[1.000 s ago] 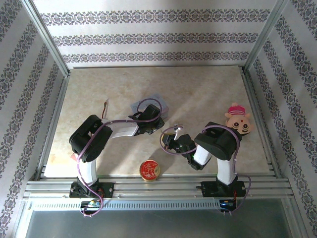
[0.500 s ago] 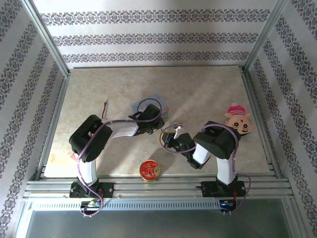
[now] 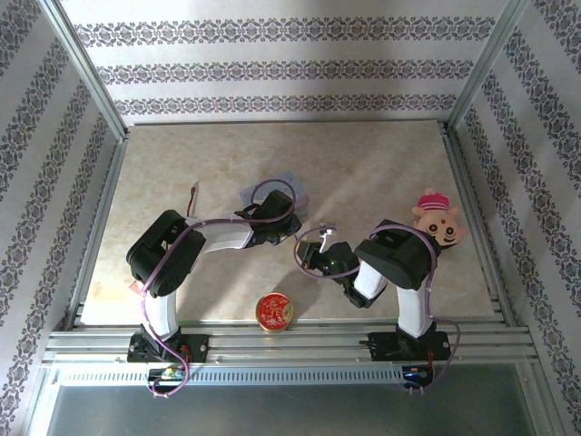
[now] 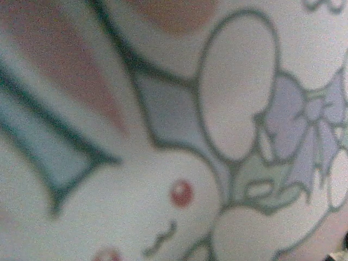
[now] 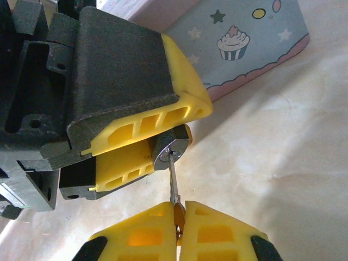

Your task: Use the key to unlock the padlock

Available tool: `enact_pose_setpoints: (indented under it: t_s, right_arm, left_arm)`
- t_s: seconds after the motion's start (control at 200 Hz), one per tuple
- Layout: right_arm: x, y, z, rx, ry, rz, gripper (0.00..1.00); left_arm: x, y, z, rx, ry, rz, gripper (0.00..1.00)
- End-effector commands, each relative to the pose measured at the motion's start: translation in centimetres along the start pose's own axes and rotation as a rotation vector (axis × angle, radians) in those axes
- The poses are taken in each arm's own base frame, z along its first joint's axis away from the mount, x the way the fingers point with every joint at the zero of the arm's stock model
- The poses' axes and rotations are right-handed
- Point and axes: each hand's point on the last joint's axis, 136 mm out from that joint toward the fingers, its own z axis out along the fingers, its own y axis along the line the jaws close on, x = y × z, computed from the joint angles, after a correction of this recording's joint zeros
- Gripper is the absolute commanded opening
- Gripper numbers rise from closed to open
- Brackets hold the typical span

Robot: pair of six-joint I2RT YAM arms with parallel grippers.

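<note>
In the right wrist view the small dark padlock is clamped between the yellow fingers of my left gripper, its silver keyhole face turned toward the camera. The thin silvery key points up with its tip at the keyhole. My right gripper is shut on the key's head. From above, the left gripper and the right gripper meet near the table's middle, and the lock and key are too small to make out.
A pastel-blue cartoon box lies just behind the grippers; its lid is very close under the left wrist camera. A red-and-gold tin sits near the front edge. A plush toy rests at the right.
The right wrist has shifted slightly toward the left gripper. The left arm has stayed where it was.
</note>
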Motion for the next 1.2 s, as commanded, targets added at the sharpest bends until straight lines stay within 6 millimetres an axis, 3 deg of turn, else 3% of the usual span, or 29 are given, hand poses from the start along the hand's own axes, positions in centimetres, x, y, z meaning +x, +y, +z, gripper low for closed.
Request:
enact_pose_setpoints:
  t_s: [0.0, 0.38, 0.725, 1.194]
  right_arm:
    - [1.5, -1.7, 0.8, 0.037, 0.063, 0.043, 0.00]
    - [1.3, -0.9, 1.7, 0.003, 0.069, 0.050, 0.00]
    - [2.4, -3.4, 1.3, 0.069, 0.097, 0.179, 0.00]
    - [2.8, -3.9, 1.6, 0.104, 0.120, 0.223, 0.00]
  left_arm:
    - [1.0, 0.7, 0.5, -0.011, 0.047, -0.014, 0.02]
    - [1.0, 0.7, 0.6, -0.010, 0.053, -0.018, 0.02]
    - [1.1, 0.9, 0.4, -0.014, 0.054, -0.014, 0.01]
    - [1.2, 1.0, 0.5, -0.028, 0.058, -0.008, 0.01]
